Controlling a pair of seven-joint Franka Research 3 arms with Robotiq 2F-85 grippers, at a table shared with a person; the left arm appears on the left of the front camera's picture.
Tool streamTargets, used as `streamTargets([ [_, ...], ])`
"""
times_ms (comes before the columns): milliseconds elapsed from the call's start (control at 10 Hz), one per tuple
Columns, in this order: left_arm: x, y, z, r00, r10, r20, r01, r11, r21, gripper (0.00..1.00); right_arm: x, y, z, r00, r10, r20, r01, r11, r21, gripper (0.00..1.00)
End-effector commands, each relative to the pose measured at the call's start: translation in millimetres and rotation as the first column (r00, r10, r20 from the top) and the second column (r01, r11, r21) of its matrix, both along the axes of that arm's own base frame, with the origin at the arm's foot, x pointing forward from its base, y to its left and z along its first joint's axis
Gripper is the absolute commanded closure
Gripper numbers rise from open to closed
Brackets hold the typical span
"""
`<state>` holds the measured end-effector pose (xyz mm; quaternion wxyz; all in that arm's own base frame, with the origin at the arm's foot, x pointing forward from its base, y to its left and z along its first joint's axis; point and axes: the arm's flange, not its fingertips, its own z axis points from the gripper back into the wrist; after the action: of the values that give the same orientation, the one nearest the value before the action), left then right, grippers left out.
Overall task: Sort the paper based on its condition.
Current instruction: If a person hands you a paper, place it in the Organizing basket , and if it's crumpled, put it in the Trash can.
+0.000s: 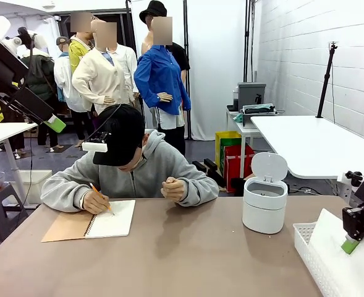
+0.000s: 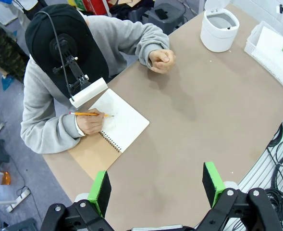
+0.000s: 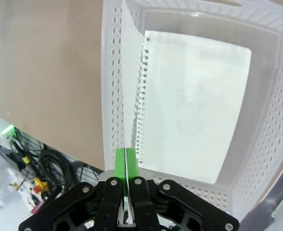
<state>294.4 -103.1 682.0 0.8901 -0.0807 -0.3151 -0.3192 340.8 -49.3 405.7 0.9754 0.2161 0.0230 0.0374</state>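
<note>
My right gripper (image 3: 126, 159) is shut on the edge of a thin white sheet of paper (image 3: 128, 82), which I see almost edge-on above the white perforated basket (image 3: 110, 96). A second sheet (image 3: 194, 106), with a torn spiral edge and a faint pencil drawing, lies flat in that basket. In the front view the right gripper (image 1: 350, 245) holds the paper (image 1: 333, 238) over the basket (image 1: 305, 238) at the table's right front. My left gripper (image 2: 156, 185) hangs open high above the table's left side, its green pads (image 2: 100, 191) wide apart with nothing between them.
At the far left a person leans over a spiral notebook (image 1: 110, 218) and writes in it with a pencil (image 1: 100, 197); the other fist rests on the table. A small white bin (image 1: 265, 204) with its lid up stands at the right, behind the basket.
</note>
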Motion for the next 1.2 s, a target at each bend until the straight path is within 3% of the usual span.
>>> streamTargets([
  [0,-0.1,0.4,-0.1,1.0,0.002,0.001,-0.002,1.0,0.001,0.0,-64.4,11.7,-52.6,1.0,-0.005,0.0,0.005,1.0,0.002,1.0],
  [300,-0.1,0.4,-0.1,1.0,0.002,0.001,-0.002,1.0,0.001,0.0,-61.9,11.9,-57.8,1.0,-0.025,-0.014,0.026,1.0,0.014,1.0],
  [800,-0.1,0.4,-0.1,1.0,0.002,0.001,-0.002,1.0,0.001,0.0,-55.6,-6.1,-42.2,0.998,-0.07,-0.009,0.069,0.994,-0.08,0.05],
  [900,-0.1,0.4,-0.1,1.0,0.002,0.001,-0.002,1.0,0.001,0.0,-53.1,-7.5,-35.9,0.998,-0.068,0.005,0.068,0.991,-0.115,0.0],
  [1100,-0.1,0.4,-0.1,1.0,0.002,0.001,-0.002,1.0,0.001,0.0,-50.5,-6.1,-22.5,0.999,-0.049,0.006,0.049,0.979,-0.197,0.0],
])
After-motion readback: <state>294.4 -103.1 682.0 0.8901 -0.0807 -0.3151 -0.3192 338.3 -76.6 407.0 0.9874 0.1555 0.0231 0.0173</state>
